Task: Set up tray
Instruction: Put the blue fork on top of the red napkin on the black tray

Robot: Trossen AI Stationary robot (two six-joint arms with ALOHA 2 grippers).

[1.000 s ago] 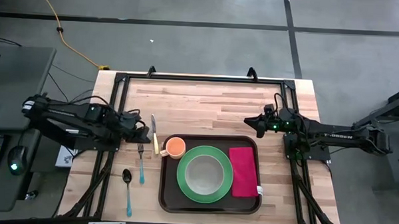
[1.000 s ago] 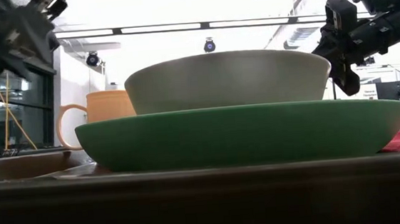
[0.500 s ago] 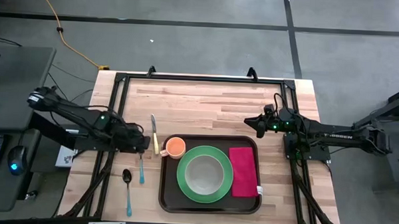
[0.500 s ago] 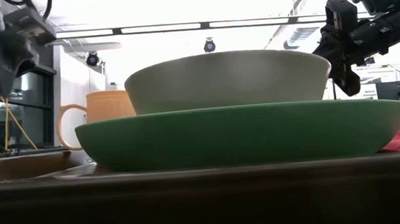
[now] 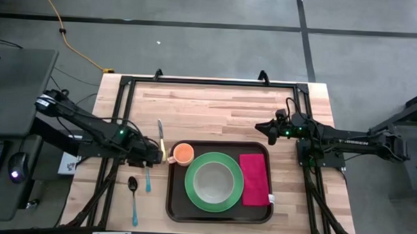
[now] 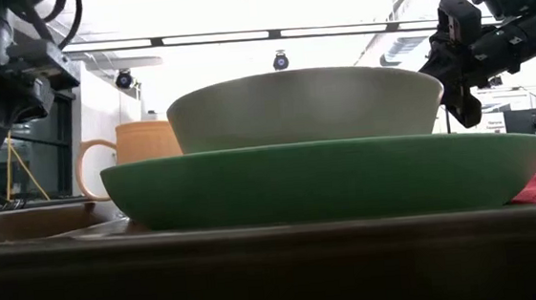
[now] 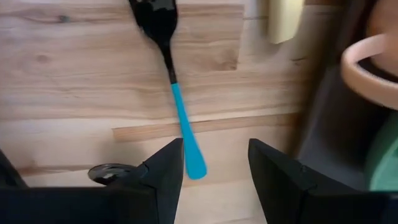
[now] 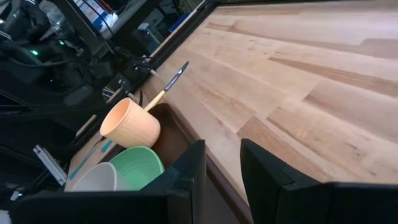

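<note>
The dark brown tray (image 5: 172, 202) lies near the table's front edge. It holds a green plate (image 5: 192, 179) with a grey bowl (image 5: 212, 182), an orange cup (image 5: 183, 153) and a magenta napkin (image 5: 255, 180). Left of the tray, a blue-handled fork (image 5: 148, 177) lies flat on the wood. My left gripper (image 5: 154, 158) hangs open above the fork (image 7: 180, 118), pointing steeply down; its fingers (image 7: 168, 177) stand around the handle's end without touching it. My right gripper (image 5: 259, 127) waits beyond the tray's far right corner, slightly open (image 8: 222, 171) and holding nothing.
A blue-handled spoon (image 5: 133, 198) lies left of the fork and nearer the front edge. A cream-handled knife (image 5: 161, 140) lies beside the cup. The far third of the wooden table (image 5: 216, 103) is bare. A black frame (image 5: 122, 114) runs along the table's sides.
My left gripper has moved toward the table's near edge and down, tipping to point more steeply downward and rolling at the wrist. It now hangs over the fork. Its fingers stay apart.
</note>
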